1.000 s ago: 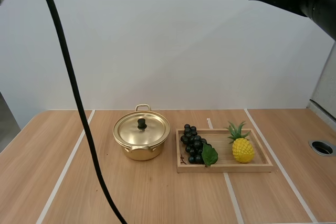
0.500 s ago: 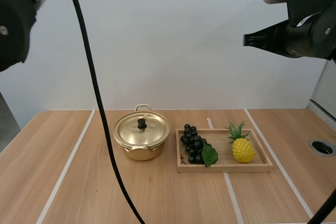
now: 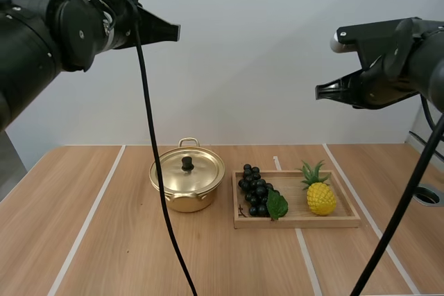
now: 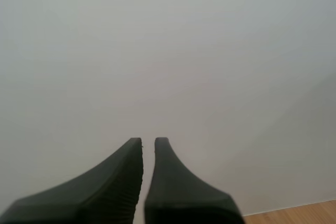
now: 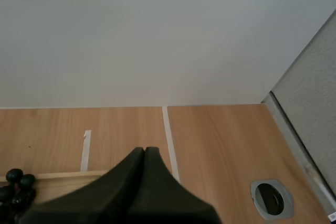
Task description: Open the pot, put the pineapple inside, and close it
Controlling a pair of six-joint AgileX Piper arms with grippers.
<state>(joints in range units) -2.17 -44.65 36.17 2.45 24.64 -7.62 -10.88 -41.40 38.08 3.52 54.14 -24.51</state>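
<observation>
A gold pot (image 3: pixel 187 184) with its lid on and a black knob (image 3: pixel 187 163) stands at mid-table. To its right a wooden tray (image 3: pixel 298 222) holds a yellow pineapple (image 3: pixel 320 195) and dark grapes (image 3: pixel 255 190). My left gripper (image 3: pixel 177 32) hangs high above and left of the pot, pointing right. In the left wrist view its fingers (image 4: pixel 148 141) stand a narrow gap apart, holding nothing. High over the tray's right end, my right gripper (image 3: pixel 319 93) points left. The right wrist view shows it (image 5: pixel 144 150) shut as one wedge, above the tray's far rim (image 5: pixel 58 176).
White tape lines run across the wooden table. A round metal-rimmed hole (image 3: pixel 425 195) sits at the table's right edge, also near the wall panel as that hole (image 5: pixel 271 198) in the right wrist view. Grapes (image 5: pixel 13 184) lie well below the right fingers.
My left arm has swung down into the high view at the upper left. My right arm has dropped lower, its tip now level with mid-wall. Pot, tray and fruit have not moved.
</observation>
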